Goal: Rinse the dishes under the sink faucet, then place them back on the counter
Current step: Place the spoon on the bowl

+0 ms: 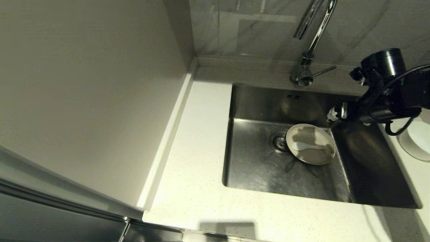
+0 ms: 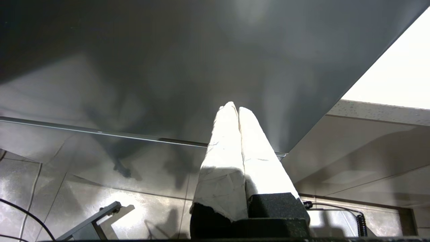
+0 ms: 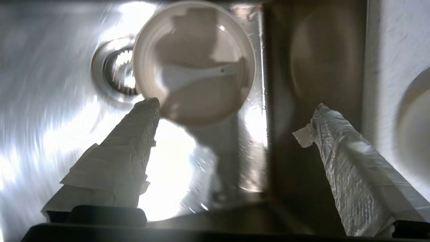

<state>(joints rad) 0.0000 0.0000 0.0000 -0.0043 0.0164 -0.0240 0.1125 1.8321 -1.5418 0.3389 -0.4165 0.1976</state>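
Observation:
A shallow cream plate [image 1: 310, 144] lies on the floor of the sink [image 1: 255, 168], partly over the drain strainer [image 1: 278, 141]. A white spoon [image 1: 307, 146] rests inside it. The right wrist view shows the same plate [image 3: 195, 64] and spoon [image 3: 191, 75] below and ahead of the fingers. My right gripper [image 1: 336, 117] hovers over the sink's right side, above and to the right of the plate, open and holding nothing [image 3: 233, 104]. A white bowl [image 1: 418, 137] stands on the counter [image 1: 195, 141] right of the sink. My left gripper [image 2: 235, 109] is shut and empty, down beside the cabinet front.
The chrome faucet [image 1: 312, 43] rises behind the sink, its side lever [image 1: 324, 70] pointing right. A beige wall panel [image 1: 90, 94] bounds the counter on the left. The right arm's body and cable [image 1: 393, 97] overhang the sink's right rim.

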